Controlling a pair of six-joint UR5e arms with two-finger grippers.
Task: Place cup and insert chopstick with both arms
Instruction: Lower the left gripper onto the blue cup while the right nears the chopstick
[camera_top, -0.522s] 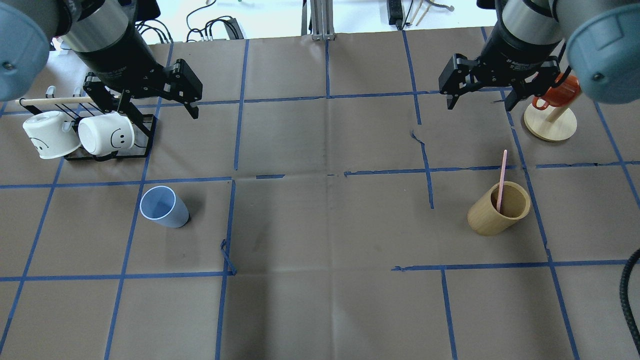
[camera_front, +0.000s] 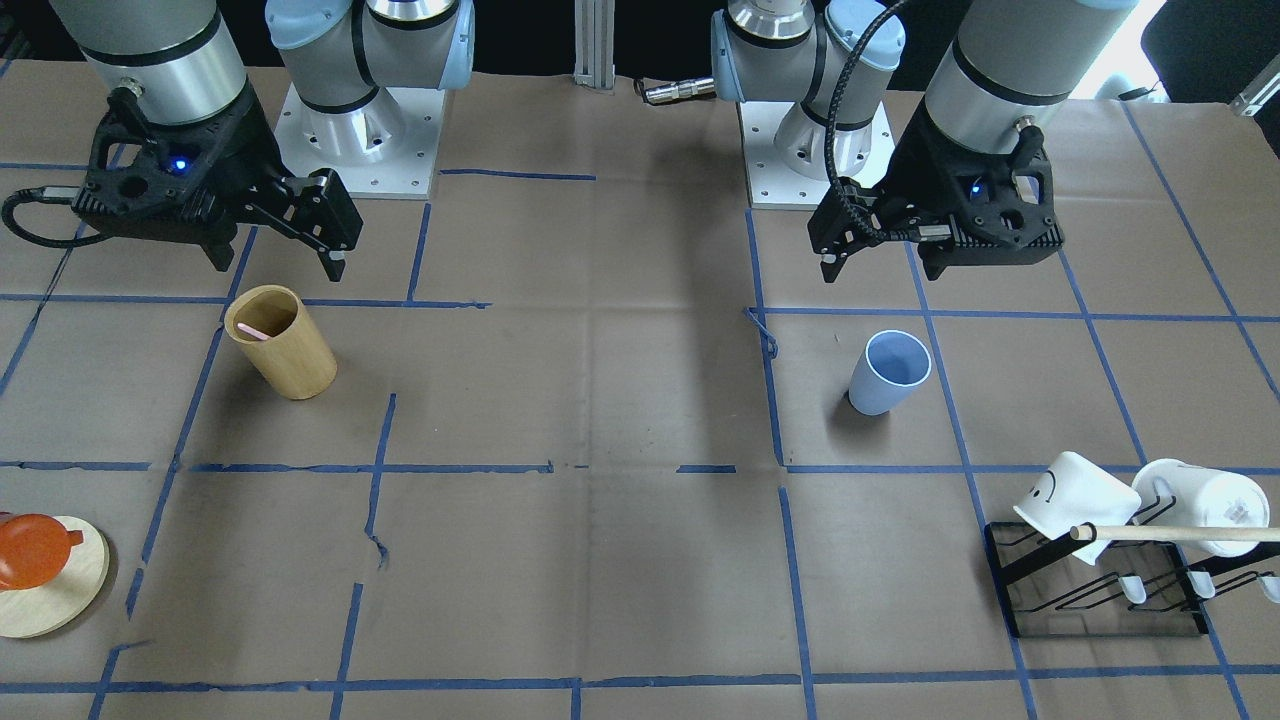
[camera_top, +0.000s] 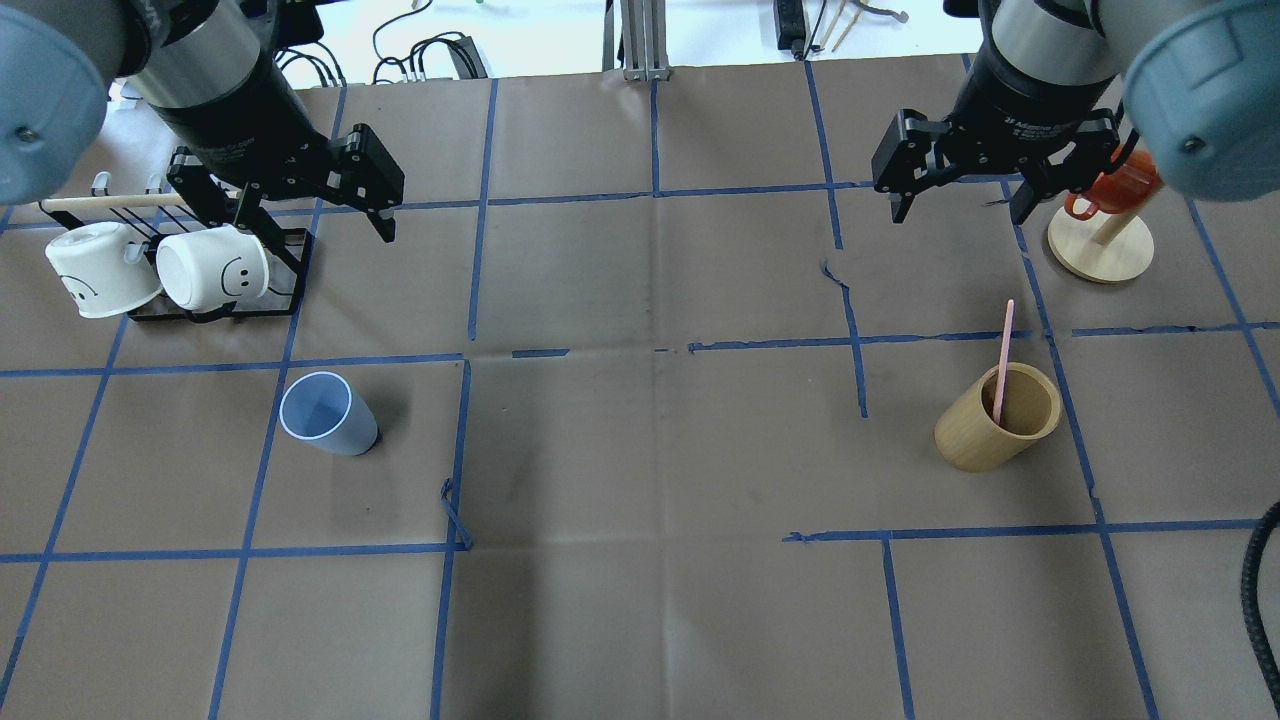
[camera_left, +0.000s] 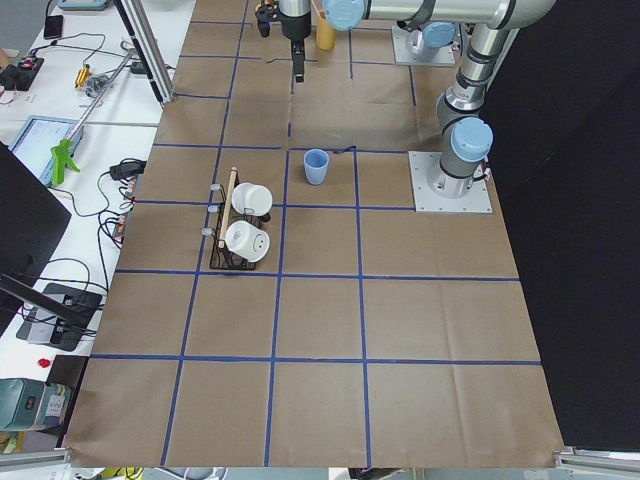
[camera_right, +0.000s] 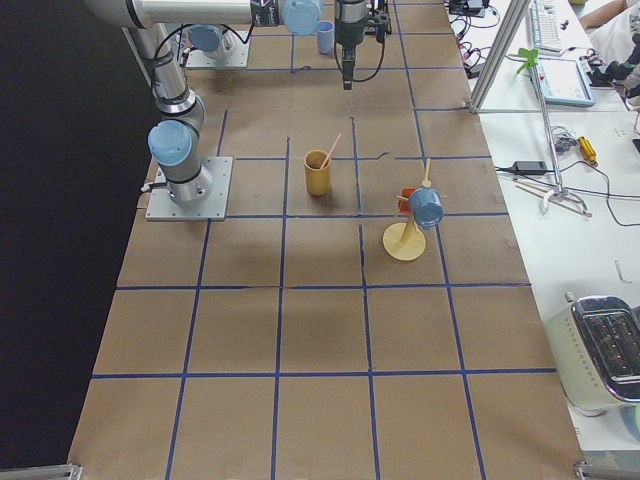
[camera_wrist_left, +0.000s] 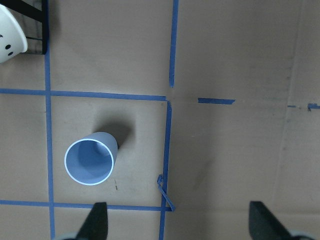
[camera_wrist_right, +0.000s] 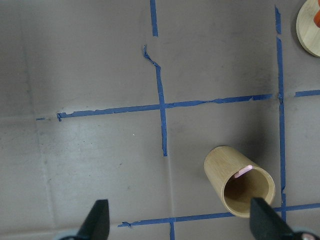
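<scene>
On the brown-papered desk, nothing is judged done: the pale blue plastic cup and thin pink chopstick are untouched. The left claw and right claw are held wide apart, empty.

The pink chopstick is half hidden in the wooden cup. The orange mug is cut off.

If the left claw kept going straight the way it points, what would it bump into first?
Most likely the bare brown table: the left gripper points straight down, jaws open, and the blue cup stands off to one side. Depth is unclear.
</scene>
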